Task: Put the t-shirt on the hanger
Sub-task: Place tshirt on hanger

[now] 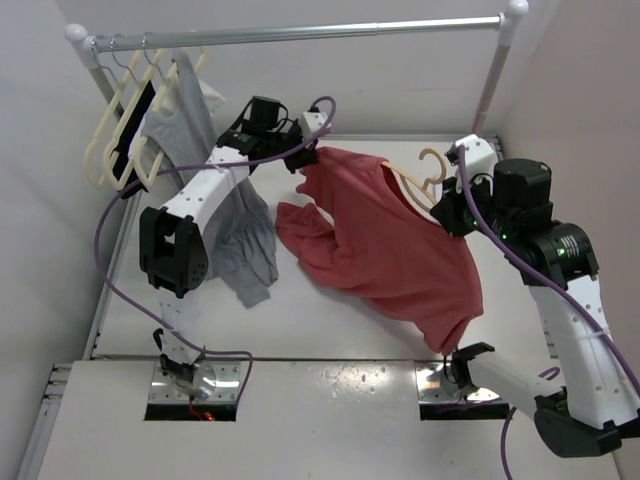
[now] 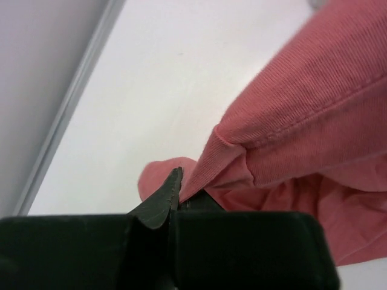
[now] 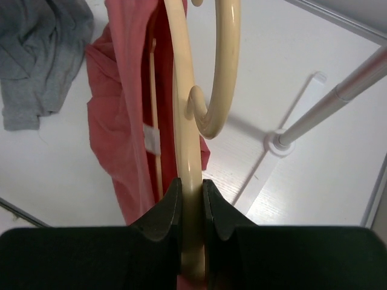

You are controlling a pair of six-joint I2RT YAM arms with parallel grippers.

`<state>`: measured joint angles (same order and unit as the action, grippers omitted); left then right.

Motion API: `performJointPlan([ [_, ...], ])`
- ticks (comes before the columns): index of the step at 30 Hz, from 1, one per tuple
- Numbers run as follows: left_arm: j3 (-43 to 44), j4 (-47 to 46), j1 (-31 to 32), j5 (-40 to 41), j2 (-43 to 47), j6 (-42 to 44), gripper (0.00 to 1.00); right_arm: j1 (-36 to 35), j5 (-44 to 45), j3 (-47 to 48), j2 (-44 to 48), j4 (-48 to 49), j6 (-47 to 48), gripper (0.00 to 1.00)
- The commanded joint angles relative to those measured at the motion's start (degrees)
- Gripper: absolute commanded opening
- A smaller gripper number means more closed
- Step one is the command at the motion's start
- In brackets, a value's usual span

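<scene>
One soft salmon-red cotton t-shirt [image 1: 385, 235] is held up slantwise above the white table [image 1: 300, 330] in front of the silver metal clothes rail [image 1: 330, 32], below its middle and right part. One corner is lifted toward the rail. The left gripper [image 1: 303, 162] is pinched together on a stitched hem at that corner. One pale beige plastic hanger [image 1: 428, 165] reaches into the shirt's neck opening, with its curved hook pointing toward the rail's right post. The right gripper [image 1: 447, 208] is clamped on the hanger just under the hook. At the rail's left end hangs one cluster of cream hangers [image 1: 108, 140], too overlapped to count. One grey t-shirt [image 1: 235, 235] trails down from there.
</scene>
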<state>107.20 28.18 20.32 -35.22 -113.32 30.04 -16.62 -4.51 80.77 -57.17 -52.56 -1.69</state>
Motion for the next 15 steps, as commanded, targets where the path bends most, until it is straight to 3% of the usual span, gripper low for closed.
performJointPlan([
  [1,2.93,-5.07,-2.82,3.76,0.03,-6.66,0.0,0.36,3.99,1.76,1.8,-1.41,1.69,0.0],
  [6,-0.93,-5.07,-2.13,2.53,1.42,-3.06,0.01,0.36,3.2,1.76,2.32,-0.27,1.69,0.0],
  [10,-1.99,-2.97,-0.8,-1.51,2.84,-2.36,0.59,0.36,0.92,3.51,1.09,1.23,1.17,0.0],
  [13,-1.47,-1.82,0.43,-2.31,3.89,-0.95,0.72,0.36,0.21,6.32,-0.4,1.84,1.17,0.0],
  [15,-0.94,-1.29,0.43,-2.31,3.89,-0.95,0.73,0.36,0.21,8.86,-1.71,2.37,1.17,0.0],
])
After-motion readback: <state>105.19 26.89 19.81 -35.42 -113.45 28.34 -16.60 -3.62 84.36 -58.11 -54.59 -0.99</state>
